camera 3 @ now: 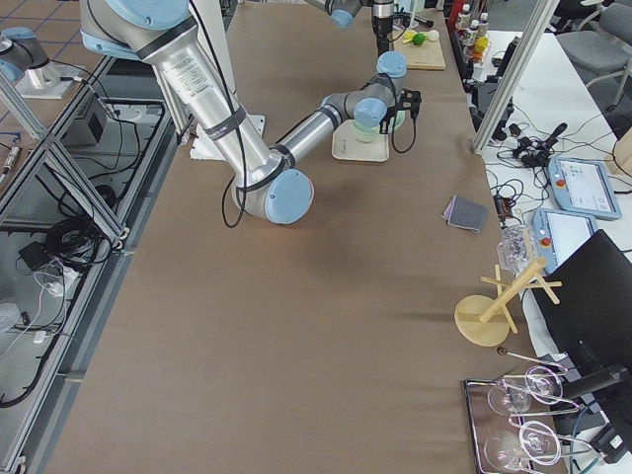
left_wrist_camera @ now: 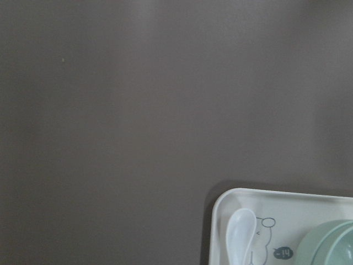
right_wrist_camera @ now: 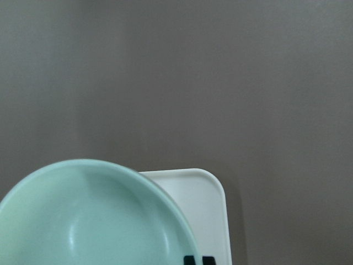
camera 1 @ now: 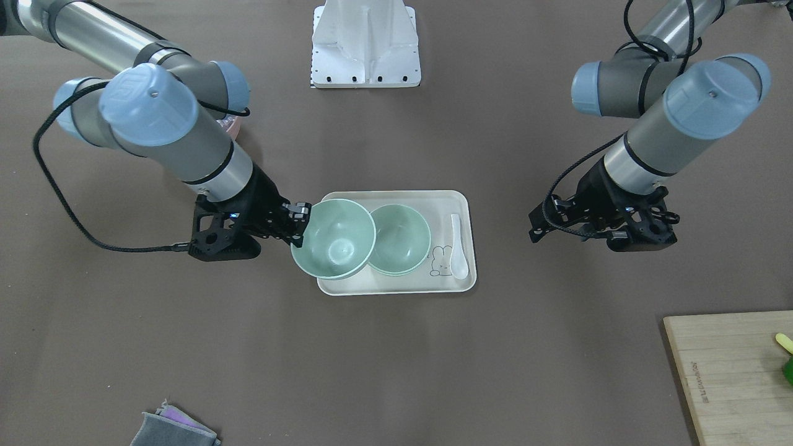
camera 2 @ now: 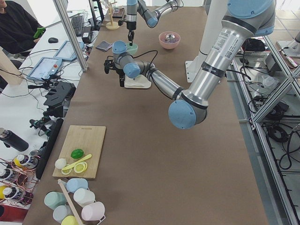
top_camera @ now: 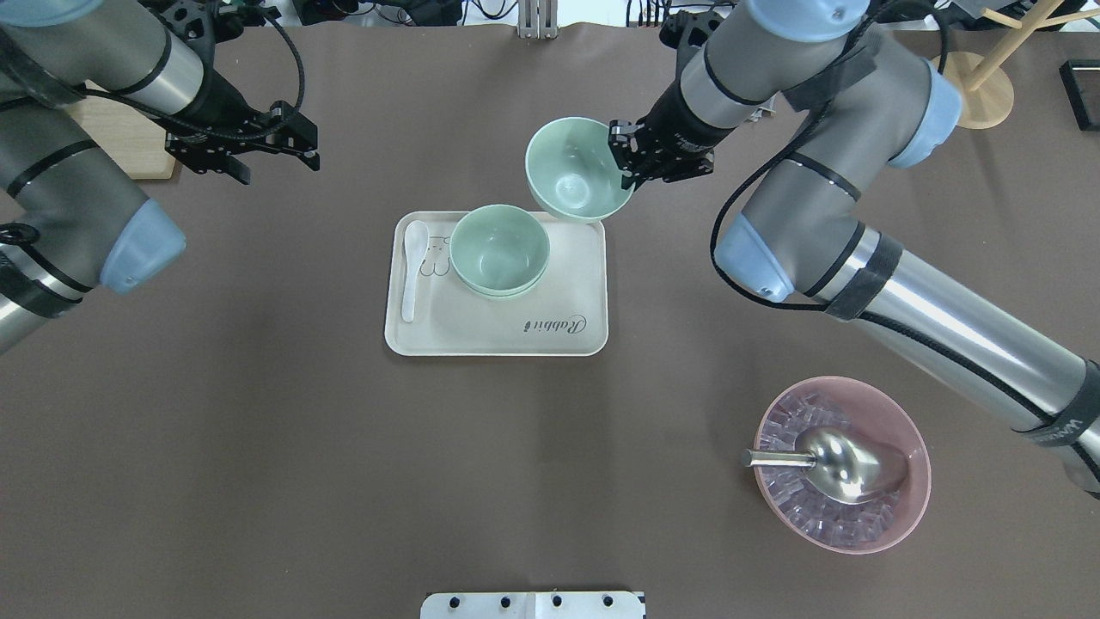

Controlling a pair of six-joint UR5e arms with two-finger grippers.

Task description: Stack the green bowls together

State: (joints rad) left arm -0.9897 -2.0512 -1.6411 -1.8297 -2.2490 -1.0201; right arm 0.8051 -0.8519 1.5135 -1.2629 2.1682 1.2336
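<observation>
My right gripper [top_camera: 626, 160] is shut on the rim of one pale green bowl [top_camera: 574, 170]. It holds the bowl tilted and lifted over the far right corner of the cream tray [top_camera: 516, 331]. In the front view the held bowl [camera 1: 333, 238] overlaps the tray's edge beside the gripper [camera 1: 300, 220], and it fills the lower left of the right wrist view [right_wrist_camera: 88, 221]. A stack of two green bowls [top_camera: 500, 249] stands on the tray next to it, also in the front view [camera 1: 399, 238]. My left gripper [top_camera: 245, 159] is open and empty, hovering far to the tray's left.
A white spoon [top_camera: 411, 275] lies on the tray's left side. A pink bowl [top_camera: 894, 507] with ice and a metal scoop stands at the near right. A wooden board [camera 1: 731, 371] and a folded cloth [camera 1: 173, 427] lie toward the far edge.
</observation>
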